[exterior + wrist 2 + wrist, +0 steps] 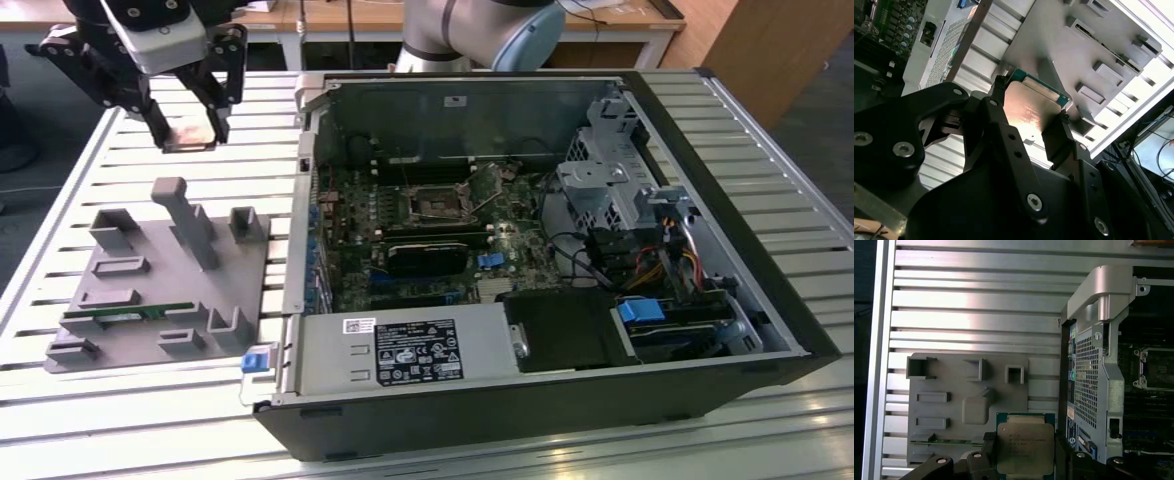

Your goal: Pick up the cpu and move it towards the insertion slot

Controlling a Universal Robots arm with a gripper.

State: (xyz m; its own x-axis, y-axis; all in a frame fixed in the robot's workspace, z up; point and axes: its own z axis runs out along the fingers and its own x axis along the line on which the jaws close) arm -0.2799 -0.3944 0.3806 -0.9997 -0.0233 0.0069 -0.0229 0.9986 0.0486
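Gripping cpu [1025,448] by two edges, tool [188,128] raised | insertion slot [437,203] well apart

A long metal table [801,200] with ribbed, slatted aluminium boards fills most of the exterior view, its surface pale and shiny where light falls on it. Bright glare lies across the slats near the front edge and along the exterior view's left side. Beyond the far edge of the table stands a wooden desk [360,18] with a light brown top and pale legs. A brown wooden panel [767,60] rises at the far corner on the exterior view's right. The floor [20,190] seen past the table on the exterior view's left is dark and grey. The light is even and cool.
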